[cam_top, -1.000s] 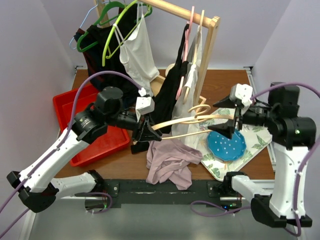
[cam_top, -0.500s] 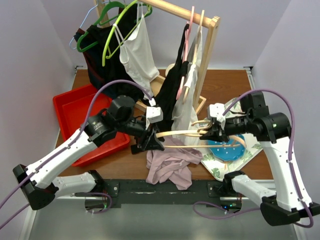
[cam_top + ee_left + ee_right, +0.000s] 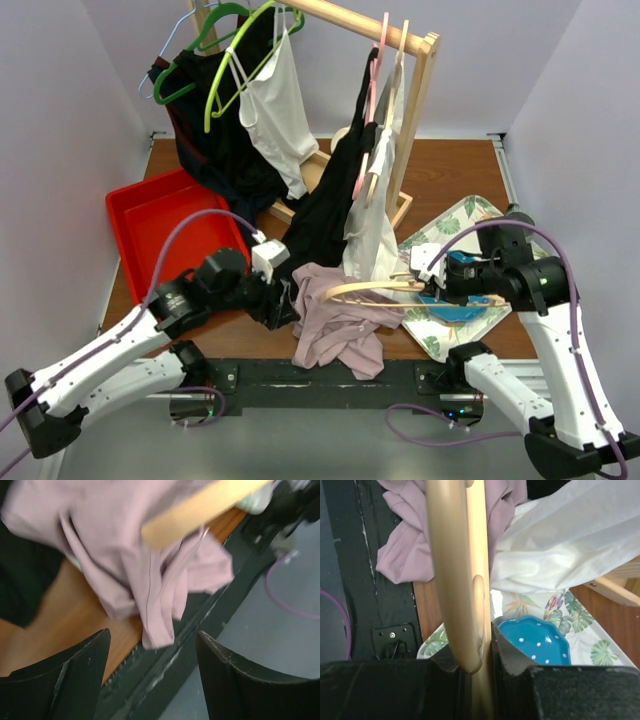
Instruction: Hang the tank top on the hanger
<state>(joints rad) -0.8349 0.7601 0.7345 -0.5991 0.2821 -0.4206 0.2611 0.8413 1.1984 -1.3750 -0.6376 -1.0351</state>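
The right gripper was clamped tight on the hanger, near the right end of the table's near edge. From that grip the wooden hanger reached out to the left, lying along the near edge. Its loose end hung over the top of the tank top.

The tank top lay in a soft pink heap at the middle of the near edge, and part of it drooped over that edge. So the tank top sat to the left of the right gripper, just under and past the end of the hanger.

The left gripper was just beside the left side of the heap and was nearer to it. Its wrist view showed its fingers wide apart, holding nothing, with the pink cloth right in front of them.

I think the left gripper needed to pinch a strap and pull it over that loose end.
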